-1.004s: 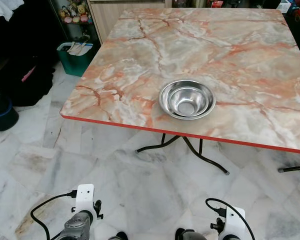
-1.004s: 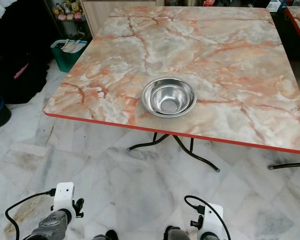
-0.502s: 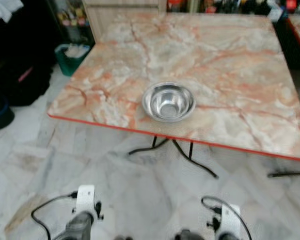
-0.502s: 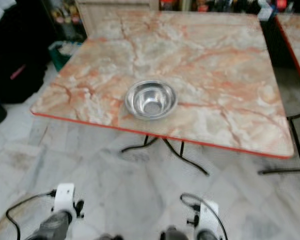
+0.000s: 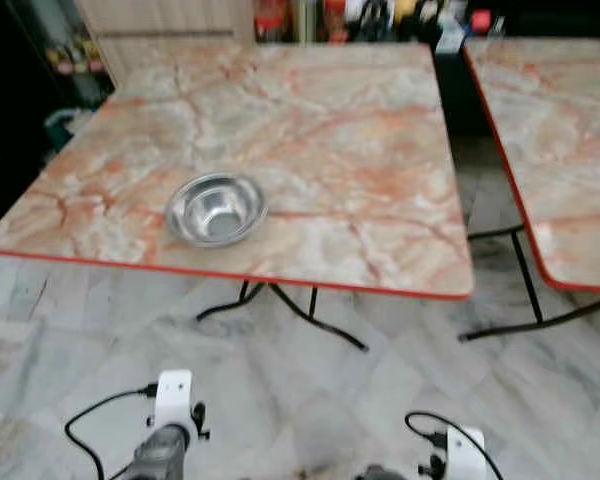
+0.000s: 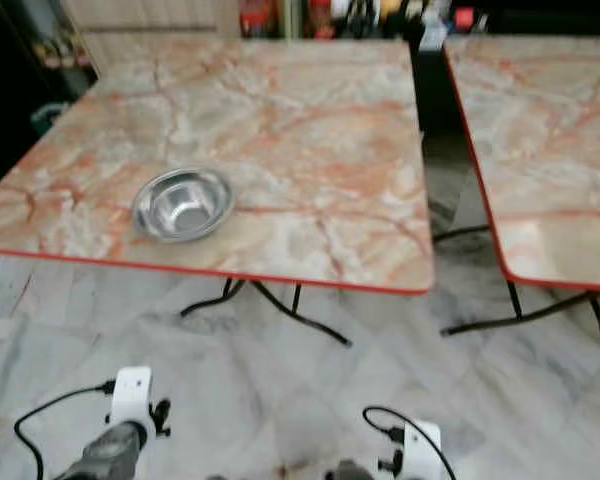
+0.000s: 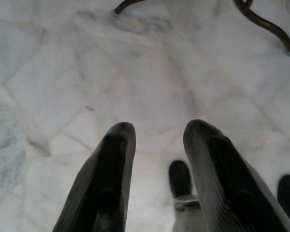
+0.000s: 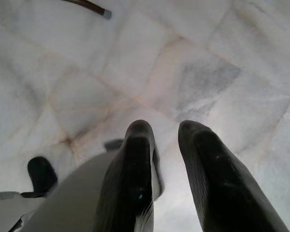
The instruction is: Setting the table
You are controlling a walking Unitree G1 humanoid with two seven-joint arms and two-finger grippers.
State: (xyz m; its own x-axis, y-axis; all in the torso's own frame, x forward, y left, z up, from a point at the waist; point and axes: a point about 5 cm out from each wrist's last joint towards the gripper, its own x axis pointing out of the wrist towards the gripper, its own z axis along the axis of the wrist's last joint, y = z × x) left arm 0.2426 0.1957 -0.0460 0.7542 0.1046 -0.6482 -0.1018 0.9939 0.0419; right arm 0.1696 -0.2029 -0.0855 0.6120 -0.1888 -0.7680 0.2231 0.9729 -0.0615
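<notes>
A steel bowl sat on the marble-patterned folding table. Left tool and right tool hung empty, fingers apart. Next, probably, fetching more tableware.

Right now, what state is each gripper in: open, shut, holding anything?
Left gripper: open, empty, pointed down at the marble floor.
Right gripper: open, empty, also over the floor.

Lighting: bright, even daylight; soft shadows under table. Head views motion-blurred throughout. Far left corner dark. Wrist views sharper.
</notes>
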